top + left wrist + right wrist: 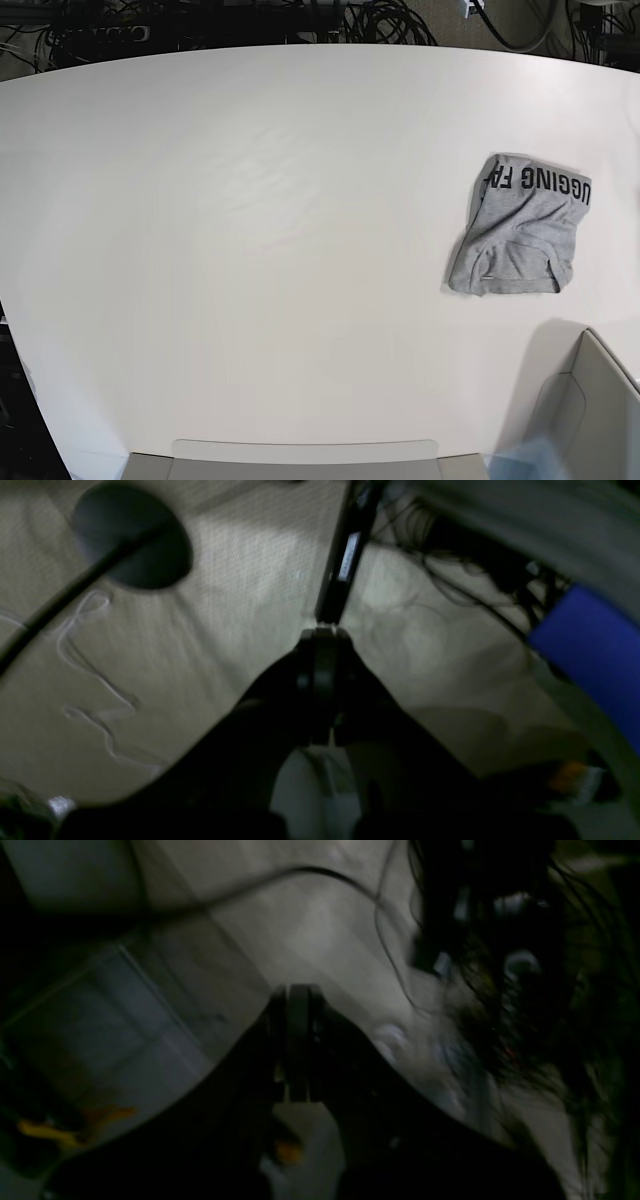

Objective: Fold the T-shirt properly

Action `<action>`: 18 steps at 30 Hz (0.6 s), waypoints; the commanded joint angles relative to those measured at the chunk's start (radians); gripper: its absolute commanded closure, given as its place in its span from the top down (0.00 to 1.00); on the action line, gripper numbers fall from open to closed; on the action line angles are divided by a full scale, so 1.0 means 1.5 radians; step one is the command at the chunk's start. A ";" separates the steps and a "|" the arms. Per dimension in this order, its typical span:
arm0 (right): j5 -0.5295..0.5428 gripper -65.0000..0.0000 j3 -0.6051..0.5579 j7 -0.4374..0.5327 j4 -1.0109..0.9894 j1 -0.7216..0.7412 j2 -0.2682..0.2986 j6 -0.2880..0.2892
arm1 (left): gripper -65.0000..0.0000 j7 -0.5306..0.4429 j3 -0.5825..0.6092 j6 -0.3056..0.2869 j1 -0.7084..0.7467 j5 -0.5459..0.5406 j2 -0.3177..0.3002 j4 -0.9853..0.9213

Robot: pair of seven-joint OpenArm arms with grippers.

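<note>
1. Bench [250, 250] takes up nearly the whole base view, white and bare on its left and middle; no arm shows over it, so I'd judge both arms are pulled back off the work area.
2. T-shirt [522, 240] lies near the bench's right edge as a compact grey bundle, black lettering along its top fold, hem side facing the near edge; looks folded and set aside, probably finished or close to it.
3. Left jaws [324, 630]: blurry wrist view, fingers pressed together, clenched on nothing visible, floor and cables behind.
4. Right jaws [298, 990]: dark, blurry wrist view, also clenched with nothing between them.
5. T-shirt appears in neither wrist view, so it sits well apart from both jaws, untouched.
</note>
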 commanded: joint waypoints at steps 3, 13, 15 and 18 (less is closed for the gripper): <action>0.004 0.00 -0.066 0.078 -0.159 0.068 0.005 0.006 | 0.00 -0.020 0.027 -0.003 0.002 0.001 -0.005 -0.033; 0.002 0.00 -0.154 0.217 -0.443 0.250 -0.041 0.006 | 0.00 -0.098 0.035 -0.003 -0.105 0.001 -0.003 -0.216; 0.002 0.00 -0.154 0.237 -0.443 0.264 -0.046 0.006 | 0.00 -0.125 0.035 -0.003 -0.121 0.001 -0.003 -0.257; 0.002 0.00 -0.155 0.286 -0.444 0.276 -0.053 0.006 | 0.00 -0.167 0.036 -0.003 -0.149 0.002 -0.003 -0.312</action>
